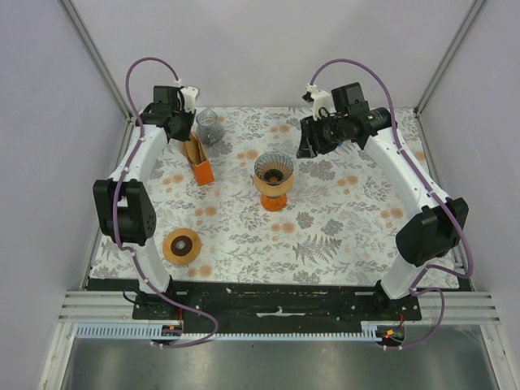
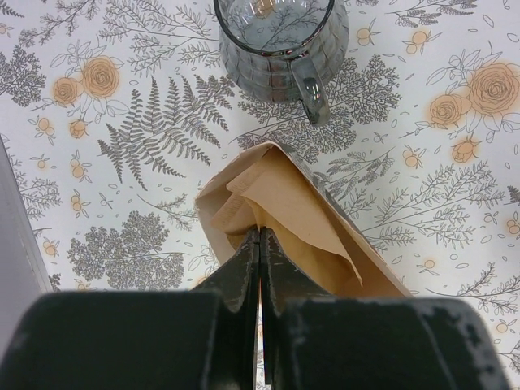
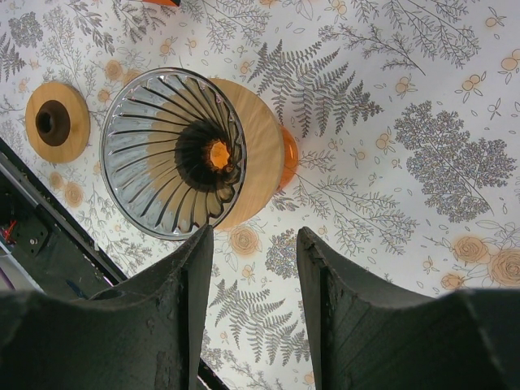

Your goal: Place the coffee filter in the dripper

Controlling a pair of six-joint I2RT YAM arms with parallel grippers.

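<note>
Grasp step: the left gripper [image 2: 260, 236] pinches the brown paper coffee filter [image 2: 301, 211] in its upright orange holder [image 1: 203, 172].

At ten o'clock on the floral-print surface [image 1: 341, 219], the left jaws are pressed together on the filter's edge, and a ribbed smoky glass jug [image 2: 280, 41] stands just beyond at twelve o'clock. The next move calls for opening the left jaws; the filter has still to be lifted clear and carried toward three o'clock to the ribbed glass dripper on its wood-and-orange stand [image 3: 175, 150], near the centre. The right gripper [image 3: 252, 244] hangs at two o'clock of the dripper, jaws part open and empty. Only the left wrist view shows the pinch. The right wrist and top external views both show the dripper's cone bare.
</note>
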